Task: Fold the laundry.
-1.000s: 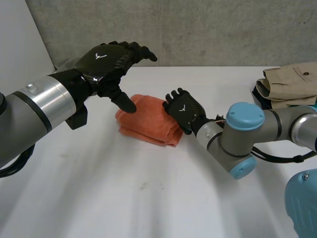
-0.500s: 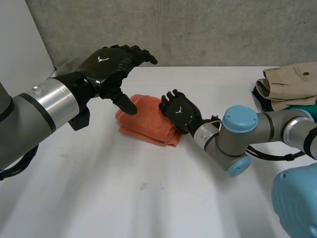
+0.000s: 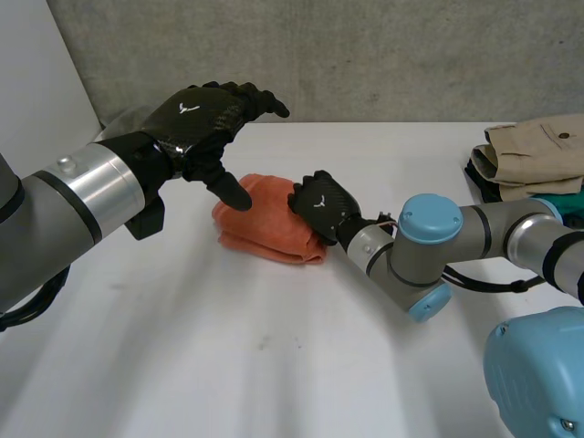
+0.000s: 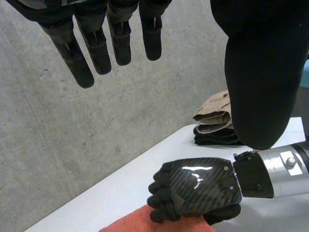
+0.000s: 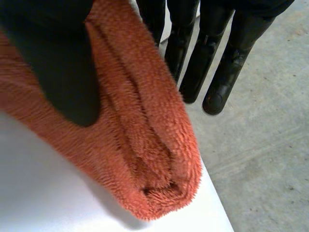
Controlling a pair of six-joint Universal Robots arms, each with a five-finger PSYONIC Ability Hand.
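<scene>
A folded orange towel (image 3: 260, 224) lies on the white table (image 3: 274, 356), a little left of the middle. My right hand (image 3: 319, 203) sits on the towel's right end, with its fingers curled over the folded edge. In the right wrist view the thick towel (image 5: 145, 145) runs between the thumb (image 5: 63, 82) and the fingers (image 5: 217, 58). My left hand (image 3: 196, 114) hovers above the towel's left end, fingers straight and spread, thumb pointing down and clear of the cloth. The left wrist view shows the right hand (image 4: 203, 186) gripping the towel (image 4: 145, 223) below the left hand's fingers (image 4: 96, 48).
A stack of folded clothes (image 3: 538, 151), beige on top of darker pieces, stands at the table's far right edge and also appears beyond the right hand as a stack (image 4: 217, 118). A concrete wall (image 3: 365, 55) runs behind the table.
My right hand has slid left onto the towel's right end and curled its fingers over it. The left hand has drifted slightly but stays above the towel.
</scene>
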